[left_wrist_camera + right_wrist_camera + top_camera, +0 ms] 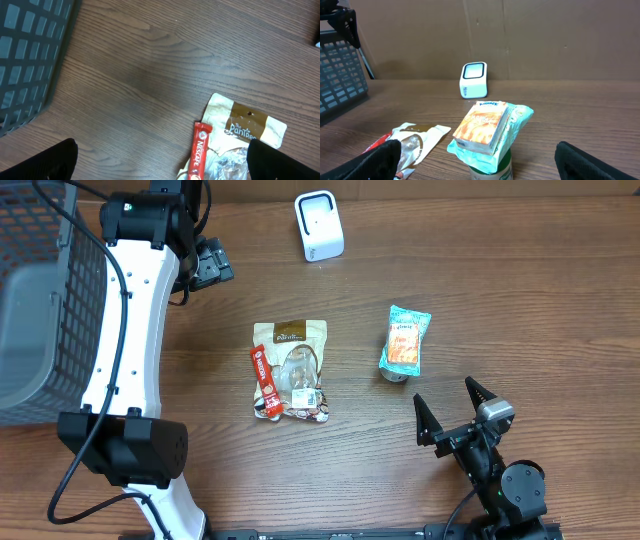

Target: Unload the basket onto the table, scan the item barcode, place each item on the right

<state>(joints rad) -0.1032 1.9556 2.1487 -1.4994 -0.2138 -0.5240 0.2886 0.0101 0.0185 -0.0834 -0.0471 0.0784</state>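
— Where are the items?

— The pouch [292, 370] lies flat mid-table. Its long axis runs front to back, with the brown header end toward the white scanner [319, 226] at the far edge. A red Nescafé stick [262, 380] lies along its left edge, slightly tilted and overlapping it. To the right, apart from the pouch, the teal packet [405, 342] rests on top of a small round can [492, 170], pointing roughly the same way.

— And the claws?

— The left gripper [212, 265] hangs spread wide over bare wood between the basket [40, 300] and the scanner, holding nothing. The right gripper [445, 395] gapes empty near the packet.

— The basket?

— It's cut off at the frame edge and partly hidden by the left arm; only grey floor shows inside. The print on the items is too small to make out a barcode.
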